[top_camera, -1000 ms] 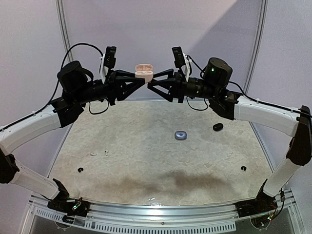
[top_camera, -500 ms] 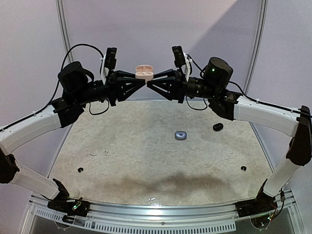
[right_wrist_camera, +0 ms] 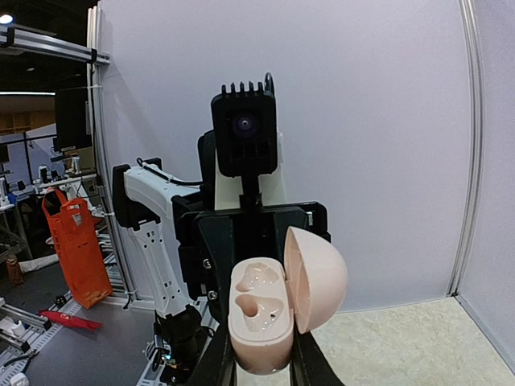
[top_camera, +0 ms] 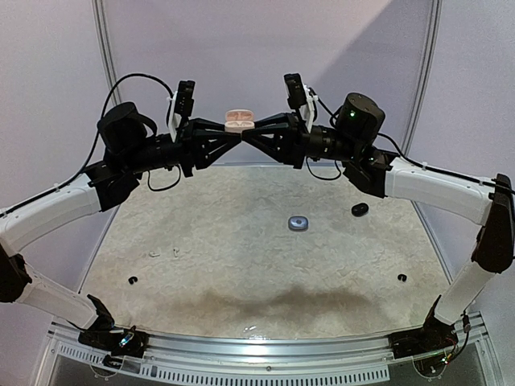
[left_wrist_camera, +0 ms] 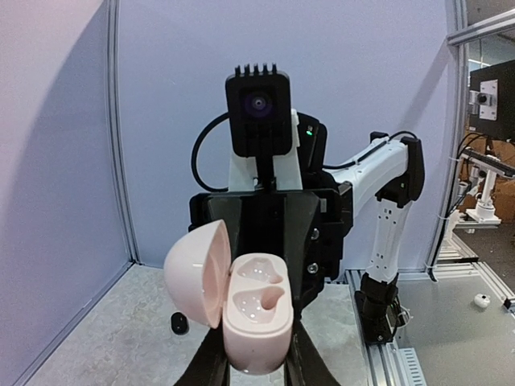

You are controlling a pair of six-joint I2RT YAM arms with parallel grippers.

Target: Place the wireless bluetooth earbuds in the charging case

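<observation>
The pale pink charging case [top_camera: 240, 121] is held in the air at the back of the table, lid open, both sockets empty. My left gripper [top_camera: 236, 137] is shut on its body from the left, and my right gripper [top_camera: 249, 137] grips it from the right. In the left wrist view the case [left_wrist_camera: 256, 310] sits between my gripper [left_wrist_camera: 256, 366], lid [left_wrist_camera: 197, 273] swung left. In the right wrist view the case [right_wrist_camera: 259, 310] sits between my gripper [right_wrist_camera: 261, 363], lid [right_wrist_camera: 318, 277] to the right. Two white earbuds [top_camera: 153, 254] lie at the table's left, with a black earbud [top_camera: 133, 281] near them and another [top_camera: 401, 278] at the right.
A blue-grey case [top_camera: 298, 223] lies mid-table and a black case [top_camera: 360, 209] to its right, seen also as a dark case [left_wrist_camera: 179, 323] in the left wrist view. Metal frame posts [top_camera: 103, 40] and white walls stand behind the arms.
My right gripper's jaws have narrowed onto the pink case. The left gripper has kept its hold, and both arms stay almost where they were.
</observation>
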